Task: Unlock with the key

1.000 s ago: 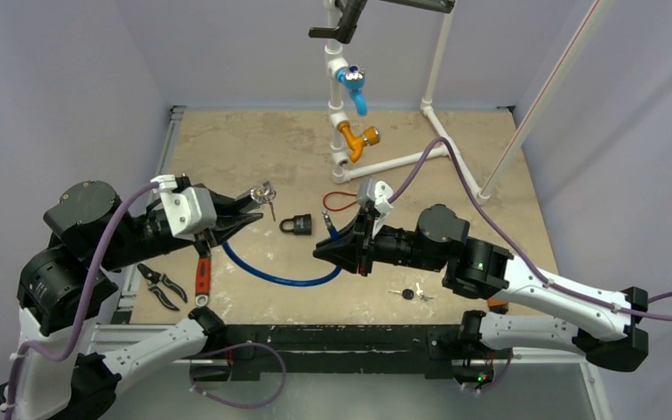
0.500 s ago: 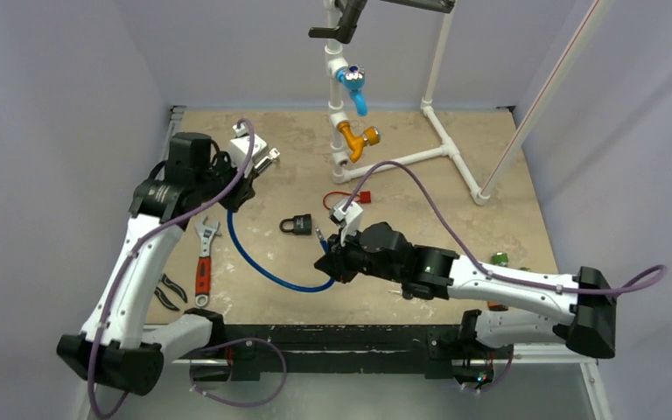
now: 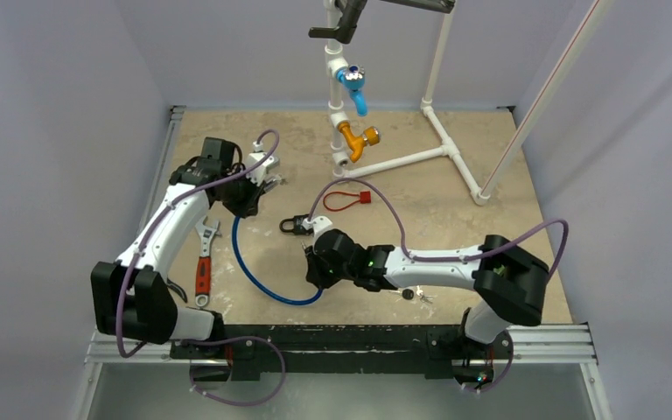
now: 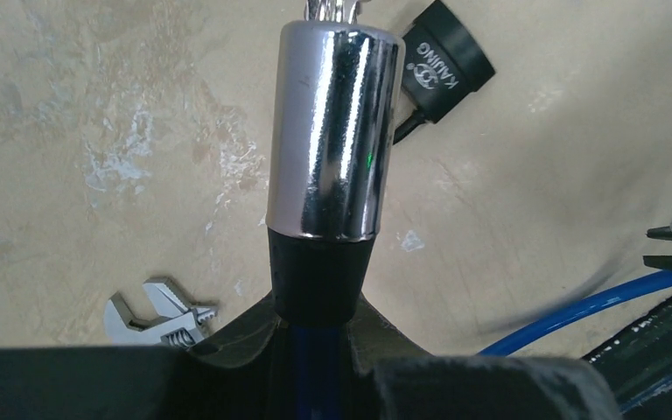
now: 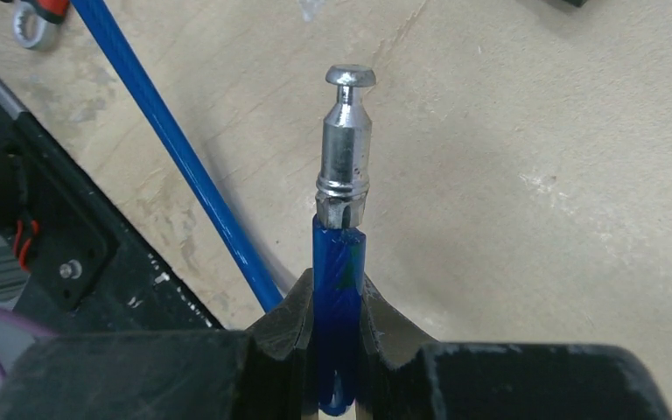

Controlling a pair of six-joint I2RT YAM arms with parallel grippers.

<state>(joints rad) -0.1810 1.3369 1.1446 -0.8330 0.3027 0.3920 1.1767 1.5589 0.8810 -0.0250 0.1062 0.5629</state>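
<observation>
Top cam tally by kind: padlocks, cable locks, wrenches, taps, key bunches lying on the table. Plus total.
padlock: 1
cable lock: 1
wrench: 1
taps: 2, blue tap and yellow tap
key bunch: 1
total: 6

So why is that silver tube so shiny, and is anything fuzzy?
Left wrist view: light glares in white streaks off the silver tube, and the blue cable at right looks blurry. Right wrist view: the metal pin is sharp, with a small glint on top.
</observation>
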